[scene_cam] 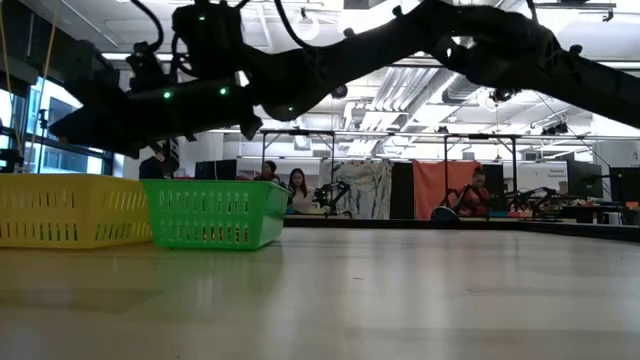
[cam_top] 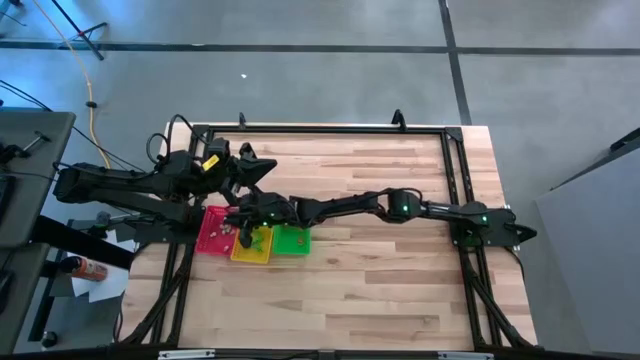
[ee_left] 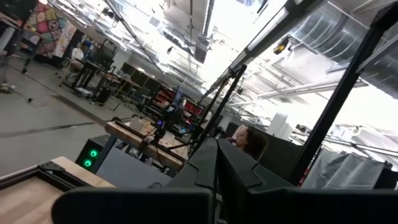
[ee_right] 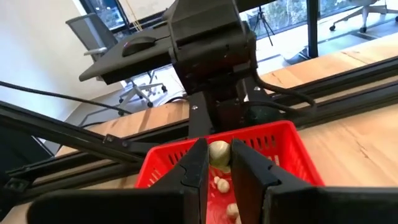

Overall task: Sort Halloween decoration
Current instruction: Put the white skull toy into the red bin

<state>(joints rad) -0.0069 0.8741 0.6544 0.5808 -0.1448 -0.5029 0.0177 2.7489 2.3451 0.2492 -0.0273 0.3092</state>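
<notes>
We hold a pale trinket (ee_right: 219, 153) over the red tray (ee_right: 292, 144).
Our right end effector (ee_right: 219, 163) is clamped on it, left of centre in the high view; our left end effector (ee_left: 216, 163), fingers together, waits upper left.

Robotics lab: exposed ceiling ducts (scene_cam: 420, 85), rows of workbenches (ee_left: 146, 134), seated people (scene_cam: 298, 186).

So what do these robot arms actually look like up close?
Both arms are black and built of jointed segments. The right arm carries small green lights at its joints. The left arm has a yellow tag near its wrist and black cables looping off it. Each ends in a gripper with two flat, dark, angular fingers; the left gripper looks the same.
</notes>
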